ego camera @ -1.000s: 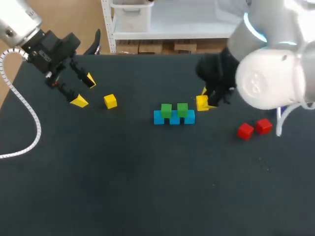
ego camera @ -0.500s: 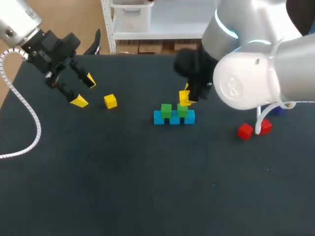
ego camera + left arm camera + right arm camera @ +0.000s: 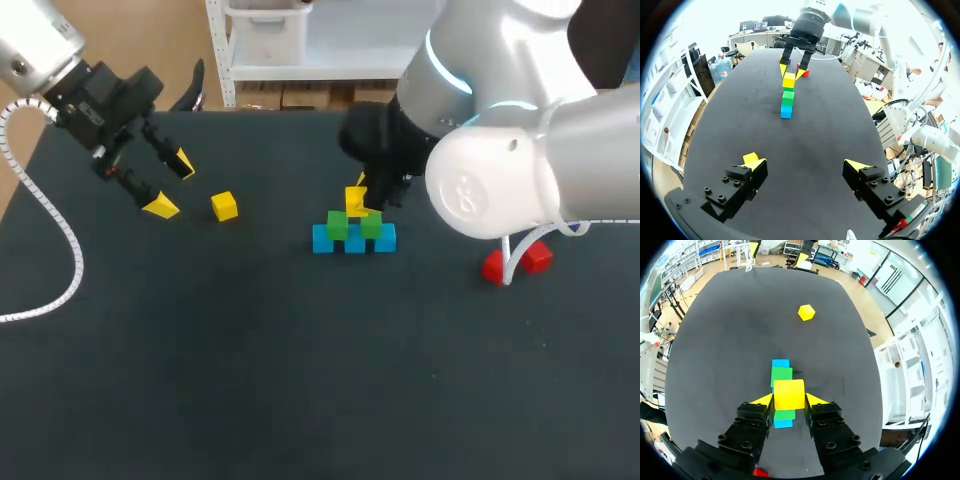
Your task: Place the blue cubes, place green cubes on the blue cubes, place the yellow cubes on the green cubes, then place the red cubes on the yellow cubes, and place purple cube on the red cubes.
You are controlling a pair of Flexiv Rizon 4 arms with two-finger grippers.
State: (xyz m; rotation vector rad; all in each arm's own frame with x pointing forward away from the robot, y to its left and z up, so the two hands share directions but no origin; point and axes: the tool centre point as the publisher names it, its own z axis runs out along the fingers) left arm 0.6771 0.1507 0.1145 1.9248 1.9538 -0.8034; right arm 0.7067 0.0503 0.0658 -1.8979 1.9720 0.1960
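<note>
Our counter (image 3: pixel 250 380) is plain matte black, unpatterned. Our left tool (image 3: pixel 172 185) is black with bright yellow tips, on a silver-white left arm (image 3: pixel 35 45) trailed by a white coiled cable (image 3: pixel 77 265). Our right tool (image 3: pixel 789 400) is black with yellow tips too, and the held cube (image 3: pixel 789 392) between them is solid yellow. Under that tool, the blue cubes (image 3: pixel 354 243) are sky blue and the green cubes (image 3: pixel 338 224) vivid green. The loose cube (image 3: pixel 224 206) beside our left tool is yellow. The red cubes (image 3: pixel 495 267), apart from our right tool, are bright red. Our right arm (image 3: pixel 500 180) is white with a pale blue ring.
</note>
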